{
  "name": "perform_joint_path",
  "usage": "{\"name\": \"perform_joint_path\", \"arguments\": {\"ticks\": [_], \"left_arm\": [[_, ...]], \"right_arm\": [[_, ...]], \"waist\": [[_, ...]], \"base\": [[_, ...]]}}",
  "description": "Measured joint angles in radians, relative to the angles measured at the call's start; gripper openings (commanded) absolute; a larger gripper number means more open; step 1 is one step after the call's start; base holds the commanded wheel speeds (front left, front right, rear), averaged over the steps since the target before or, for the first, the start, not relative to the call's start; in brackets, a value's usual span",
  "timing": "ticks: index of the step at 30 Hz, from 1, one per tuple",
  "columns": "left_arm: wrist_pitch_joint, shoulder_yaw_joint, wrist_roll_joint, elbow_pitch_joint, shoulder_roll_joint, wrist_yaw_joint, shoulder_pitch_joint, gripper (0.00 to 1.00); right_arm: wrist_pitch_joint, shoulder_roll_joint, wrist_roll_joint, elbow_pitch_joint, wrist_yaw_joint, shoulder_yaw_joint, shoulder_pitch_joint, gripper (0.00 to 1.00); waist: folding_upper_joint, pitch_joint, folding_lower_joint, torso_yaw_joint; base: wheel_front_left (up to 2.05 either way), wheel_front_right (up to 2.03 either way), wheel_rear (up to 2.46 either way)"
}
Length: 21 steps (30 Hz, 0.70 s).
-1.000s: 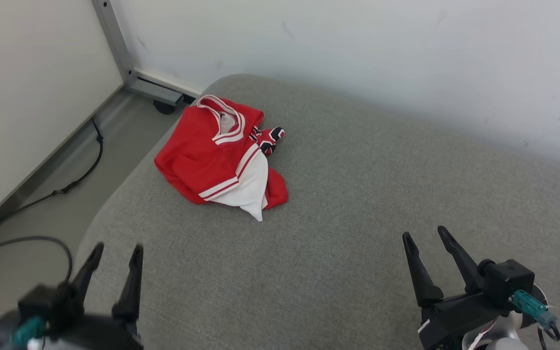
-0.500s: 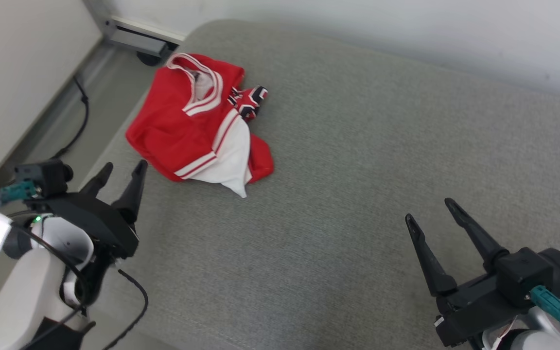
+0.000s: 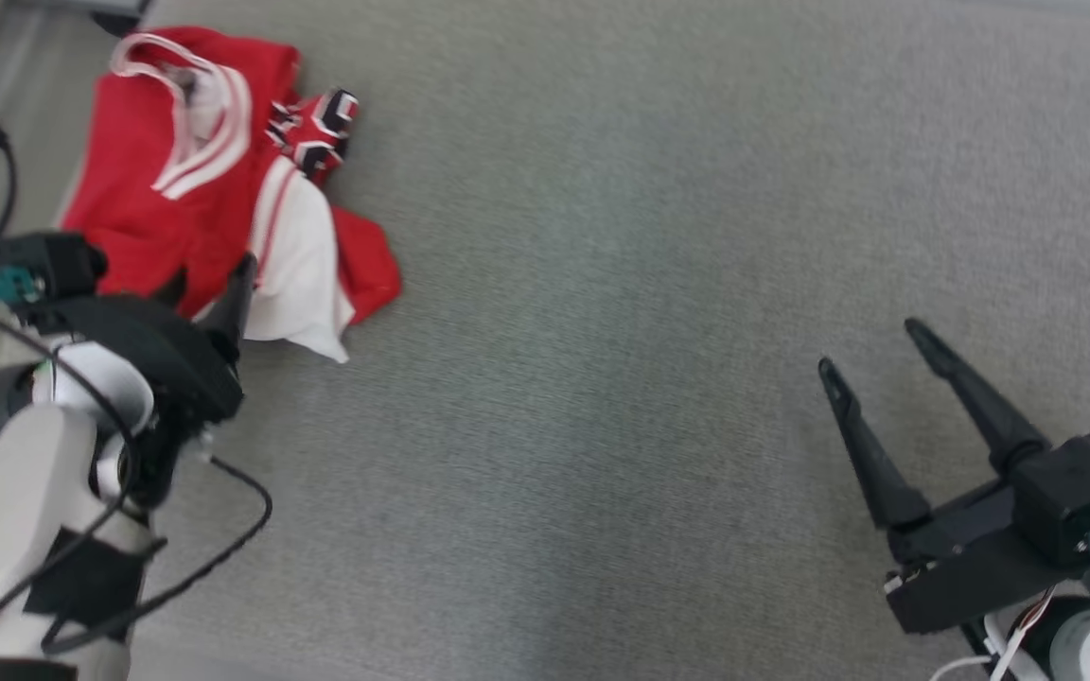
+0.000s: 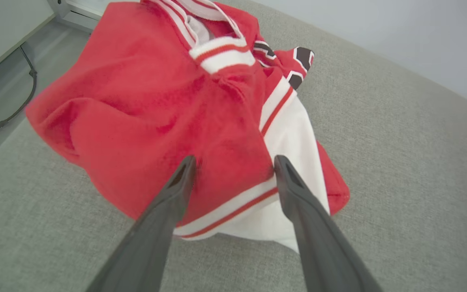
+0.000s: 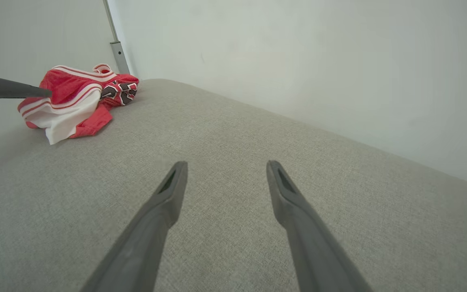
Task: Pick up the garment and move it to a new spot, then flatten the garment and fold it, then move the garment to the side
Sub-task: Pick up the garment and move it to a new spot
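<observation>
Two pincers, both spread wide & empty. Step 1 (pick-up) not yet done: crumpled red-and-white jersey garment (image 3: 176, 189) sits at far-left corner of grey fabric cushion (image 3: 602, 378). Left pincer (image 4: 234, 162) poised over its near hem, contact unclear. Right pincer (image 3: 870, 345) well apart, nr right edge. Next, prob.: lower, pinch cloth, lift.

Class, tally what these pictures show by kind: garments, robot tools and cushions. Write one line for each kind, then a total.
garment: 1
tools: 2, the left tool and the right tool
cushion: 1
Total: 4
</observation>
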Motion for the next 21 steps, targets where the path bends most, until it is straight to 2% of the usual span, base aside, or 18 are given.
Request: {"name": "perform_joint_path", "arguments": {"ticks": [2, 4, 5, 6, 7, 14, 21], "left_arm": [[0.001, 0.000, 0.000, 0.031, -0.013, 0.000, -0.032, 1.00], [0.001, -0.006, 0.011, 0.071, -0.019, 0.020, -0.054, 1.00], [0.001, -0.007, 0.020, 0.090, -0.018, 0.032, -0.062, 0.55], [0.000, -0.007, 0.030, 0.108, -0.014, 0.048, -0.065, 0.05], [-0.001, -0.007, 0.040, 0.127, -0.011, 0.062, -0.066, 0.00], [-0.058, -0.020, 0.095, 0.188, -0.010, 0.118, -0.097, 0.00], [-0.119, -0.064, 0.151, 0.143, -0.023, 0.120, -0.182, 0.00]], "right_arm": [[0.010, -0.002, 0.000, 0.000, 0.000, -0.003, -0.008, 1.00], [0.017, -0.002, 0.000, 0.000, 0.000, -0.002, -0.008, 1.00], [0.017, -0.002, 0.000, 0.001, 0.000, -0.002, -0.008, 1.00], [0.018, -0.001, 0.000, 0.003, 0.000, -0.001, -0.009, 1.00], [0.021, -0.001, 0.000, 0.006, 0.000, -0.002, -0.009, 1.00], [0.012, 0.022, 0.010, 0.053, 0.000, 0.001, -0.040, 1.00], [-0.020, 0.072, 0.046, 0.109, -0.004, 0.012, -0.071, 1.00]], "waist": [[0.0000, 0.020, 0.0000, -0.017], [0.0000, 0.033, 0.0000, -0.034], [0.0000, 0.038, 0.0000, -0.041], [0.0000, 0.041, 0.0000, -0.047], [0.0000, 0.043, 0.0000, -0.053], [0.0000, 0.004, -0.0002, -0.063], [-0.0002, -0.068, -0.0003, -0.062]], "base": [[0.00, 0.00, 0.00], [0.00, 0.00, 0.00], [0.00, 0.00, 0.00], [0.00, 0.00, 0.00], [0.00, 0.00, 0.00], [0.00, 0.00, 0.00], [0.00, 0.00, 0.00]]}}
